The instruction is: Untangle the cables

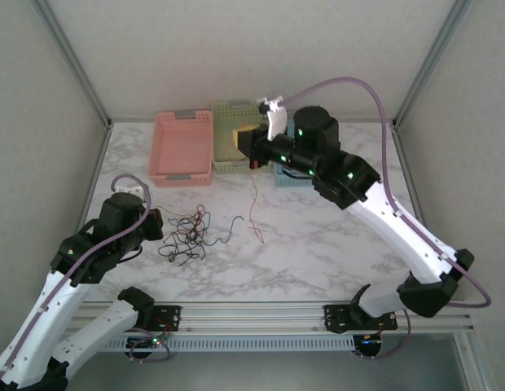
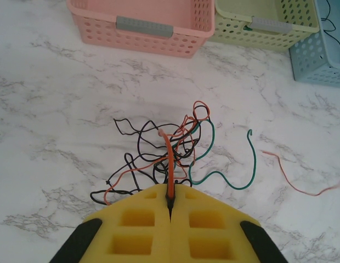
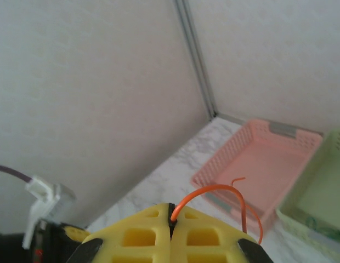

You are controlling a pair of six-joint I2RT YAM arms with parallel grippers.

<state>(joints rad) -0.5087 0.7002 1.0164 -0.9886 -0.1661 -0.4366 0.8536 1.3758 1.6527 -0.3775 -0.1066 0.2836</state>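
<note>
Left tool [image 2: 170,204]: clenched on one orange cable [image 2: 169,164] that leads out of the tangle of cables [image 1: 186,235] lying on the table [image 1: 318,244], left of centre.

Right tool [image 3: 171,215]: clenched on a second orange cable [image 1: 254,199], raised near the green basket [image 1: 226,107]. This cable hangs down to the table, apart from the tangle.

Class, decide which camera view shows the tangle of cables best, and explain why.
The left wrist view: the tangle lies close up, with black, orange and green strands distinct. The top view shows the tangle small, its strands hard to separate. The right wrist view shows one orange cable pinched in the right end effector.
</note>
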